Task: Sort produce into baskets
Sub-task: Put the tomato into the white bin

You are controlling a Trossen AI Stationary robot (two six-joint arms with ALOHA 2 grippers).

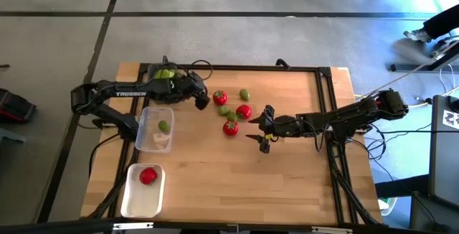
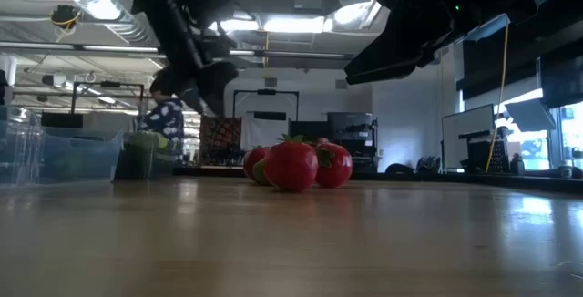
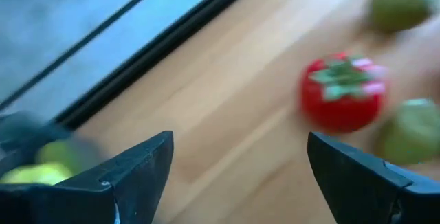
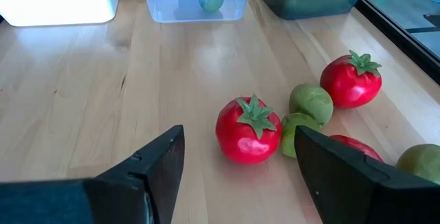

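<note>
Right wrist view shows the right gripper [image 4: 237, 165] released, its fingers wide apart just before the nearest tomato [image 4: 248, 130] in the loose pile at the table's middle. This toy tomato looks light, stiff and smooth, so it may roll; best grasp is across its round middle. The left gripper [image 3: 237, 172], also released, hangs near the dark grey basket [image 1: 159, 74].

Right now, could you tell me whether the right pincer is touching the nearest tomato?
Apart. The right wrist view shows bare wood between the open right pincer and the tomato.
</note>
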